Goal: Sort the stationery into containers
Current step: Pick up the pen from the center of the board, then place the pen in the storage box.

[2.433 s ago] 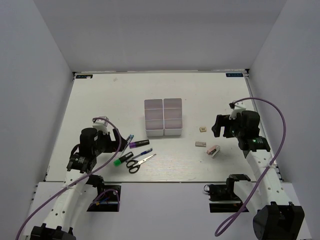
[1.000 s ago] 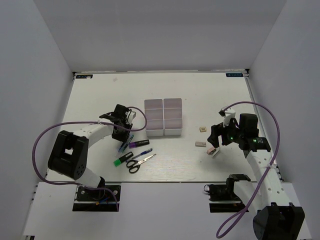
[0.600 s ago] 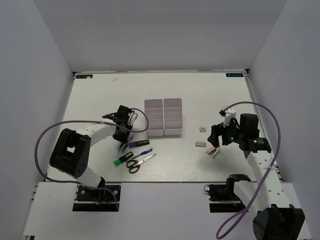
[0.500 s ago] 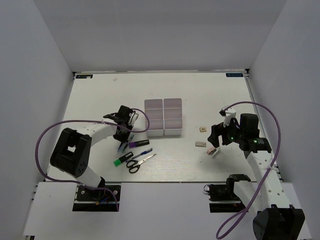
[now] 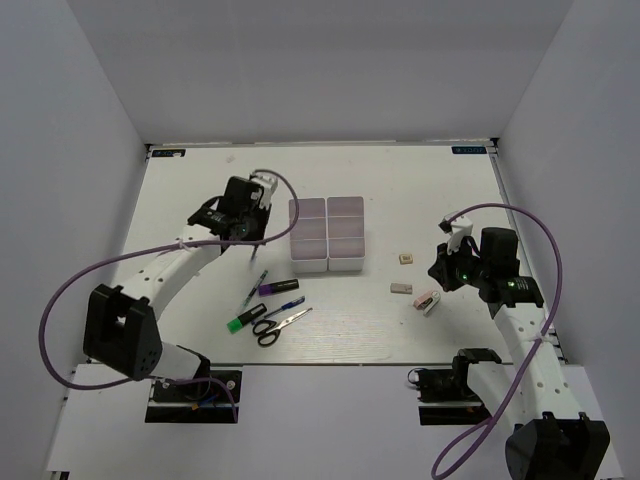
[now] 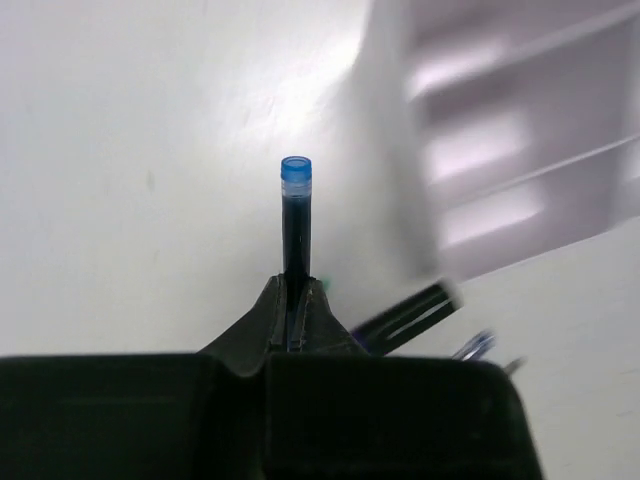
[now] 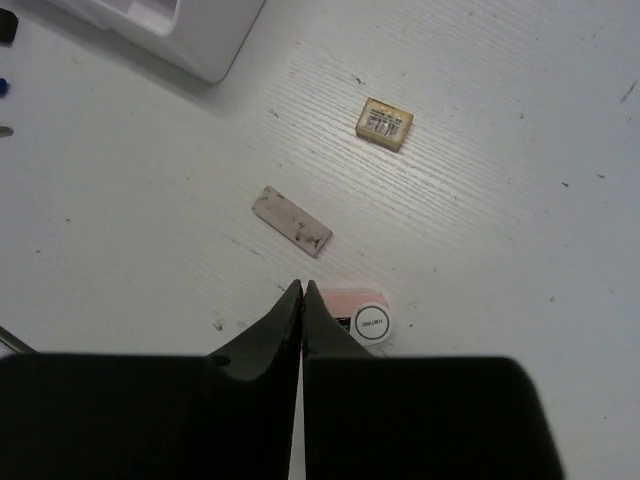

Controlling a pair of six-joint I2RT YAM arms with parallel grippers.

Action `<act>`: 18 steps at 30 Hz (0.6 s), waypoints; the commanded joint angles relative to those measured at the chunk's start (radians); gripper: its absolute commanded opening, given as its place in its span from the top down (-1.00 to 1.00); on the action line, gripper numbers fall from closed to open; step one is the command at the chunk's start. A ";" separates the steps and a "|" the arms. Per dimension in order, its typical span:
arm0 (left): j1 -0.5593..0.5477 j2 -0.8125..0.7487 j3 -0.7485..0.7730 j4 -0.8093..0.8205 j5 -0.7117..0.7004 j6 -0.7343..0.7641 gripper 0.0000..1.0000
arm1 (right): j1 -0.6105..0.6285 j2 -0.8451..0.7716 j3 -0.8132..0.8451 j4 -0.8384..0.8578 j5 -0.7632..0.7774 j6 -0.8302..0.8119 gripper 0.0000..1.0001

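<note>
- Two hands in play, and both are clamped tight right now.
- Left hand first: its fingers are closed on a pen. It has a dark barrel with a blue cap, and it pokes straight out past the fingertips in the left wrist view (the stretch between the fingers is hidden).
- Off to that hand's right sit the bins, a white block two wide and three deep. The wrist camera catches them only as a pale blur, near the pen's cap but apart from it.
- Back toward the arm bases from the left hand lie the purple marker, the green marker and the scissors, all loose on the table.
- Over to the right hand: fingers pressed flat together, nothing showing between them.
- The pink-white piece lies just beside those fingertips, on their right. Whether it touches them I cannot tell.
- Just ahead of the right hand is a grey eraser, flat on the table.
- Farther ahead and a little right is a beige eraser, small and square, apart from the grey one.
- A corner of the bins shows far ahead and to the left of that hand.
</note>
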 commanded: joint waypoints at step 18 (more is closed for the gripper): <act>-0.098 0.213 0.316 0.583 0.286 -0.002 1.00 | 0.005 -0.076 -0.073 0.105 -0.224 -0.147 0.35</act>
